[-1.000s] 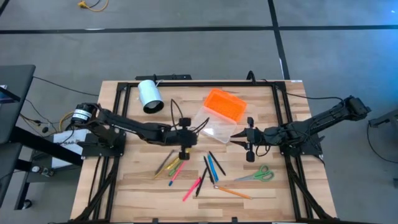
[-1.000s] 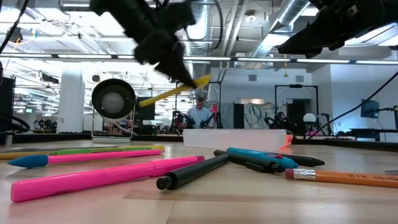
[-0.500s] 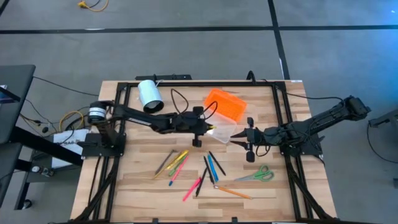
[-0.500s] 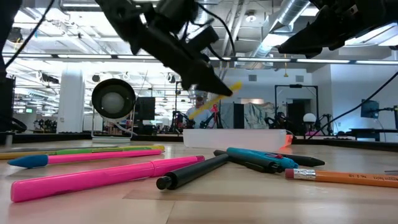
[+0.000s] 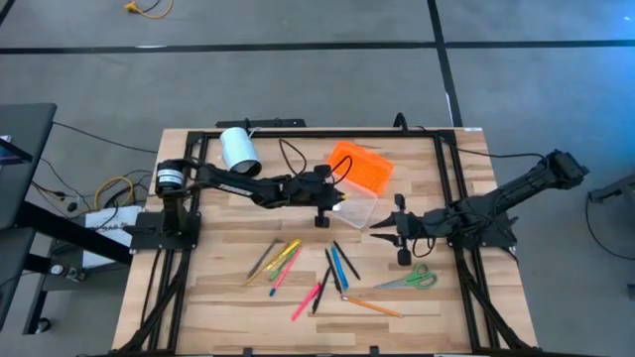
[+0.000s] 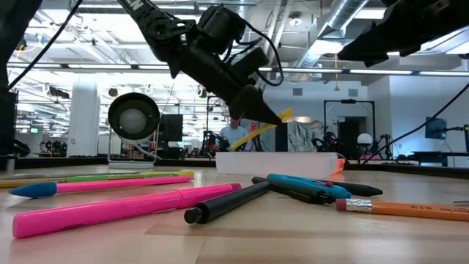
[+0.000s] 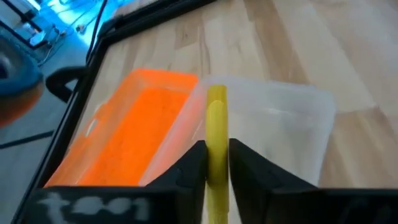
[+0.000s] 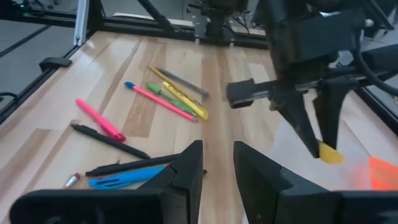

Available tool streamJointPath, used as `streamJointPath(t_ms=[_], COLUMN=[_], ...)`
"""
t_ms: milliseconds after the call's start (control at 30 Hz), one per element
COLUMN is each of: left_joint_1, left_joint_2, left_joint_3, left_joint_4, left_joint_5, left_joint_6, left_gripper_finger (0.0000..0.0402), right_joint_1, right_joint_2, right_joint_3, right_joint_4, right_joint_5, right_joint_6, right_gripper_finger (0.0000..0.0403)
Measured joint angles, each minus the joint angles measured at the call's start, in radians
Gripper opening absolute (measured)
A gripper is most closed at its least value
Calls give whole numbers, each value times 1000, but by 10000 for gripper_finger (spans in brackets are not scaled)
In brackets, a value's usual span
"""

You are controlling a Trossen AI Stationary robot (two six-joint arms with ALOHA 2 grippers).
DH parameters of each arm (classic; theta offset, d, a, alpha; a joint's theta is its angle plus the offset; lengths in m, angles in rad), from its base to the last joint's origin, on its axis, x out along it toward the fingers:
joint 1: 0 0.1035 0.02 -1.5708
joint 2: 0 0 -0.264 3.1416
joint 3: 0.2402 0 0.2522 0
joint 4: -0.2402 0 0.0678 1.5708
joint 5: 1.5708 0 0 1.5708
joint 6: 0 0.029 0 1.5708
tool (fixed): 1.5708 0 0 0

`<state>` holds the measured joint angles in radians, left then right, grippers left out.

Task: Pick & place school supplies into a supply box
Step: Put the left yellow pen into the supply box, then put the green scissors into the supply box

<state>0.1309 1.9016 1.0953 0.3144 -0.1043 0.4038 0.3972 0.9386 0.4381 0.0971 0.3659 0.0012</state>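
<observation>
My left gripper (image 5: 323, 206) hangs over the supply box's clear base (image 5: 354, 208), shut on a yellow pen (image 7: 216, 118). The box's orange lid (image 5: 359, 167) lies open beside the base, toward the far edge. In the low view the yellow pen (image 6: 262, 128) slants above the base (image 6: 275, 163). My right gripper (image 5: 399, 234) hovers open, right of the box and above the table. The other pens and pencils (image 5: 332, 268) lie flat on the near half, with the green-handled scissors (image 5: 410, 280) to their right. My left gripper pinches the yellow pen between its two fingers (image 7: 194, 163), partway along the shaft (image 7: 216, 149). The fingers come from above, slanting down (image 6: 253, 103). The pen is lifted clear and tilted, one end (image 7: 216, 94) reaching out over the clear base.
A white cylinder (image 5: 238, 151) lies on its side near the far left corner. Yellow, green and pink pens (image 5: 278, 260) lie left of the blue and black ones. Black frame rails (image 5: 451, 169) run along the table's sides. Bare wood shows right of the scissors.
My left gripper has carried the yellow pen from above the pens on the near half, toward the far right, and now holds it over the box's clear base. My right gripper has shifted slightly toward the near edge.
</observation>
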Motion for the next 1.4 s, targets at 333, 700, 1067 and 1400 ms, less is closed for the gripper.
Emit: streamJointPath(t_ms=[333,700,1067,1400], left_joint_1=[16,-97,-292,-450], left_joint_2=[0,-3,-82,-218], left_joint_3=[3,4,4,-37], left_joint_4=[-35,-260,-446,-625], left_joint_5=[15,44,-137,-192], left_joint_6=[-13,-16,-85,-285], left_gripper_finger=[186,204,199,199], right_joint_1=[41,144,115,261], right_joint_2=[0,143,370,391], right_joint_3=[0,0,0,0], right_joint_4=[-21,-3,155,-15], right_joint_5=[2,9,81,25], right_joint_6=[41,173,250,395], right_gripper_finger=[86,86,86,86])
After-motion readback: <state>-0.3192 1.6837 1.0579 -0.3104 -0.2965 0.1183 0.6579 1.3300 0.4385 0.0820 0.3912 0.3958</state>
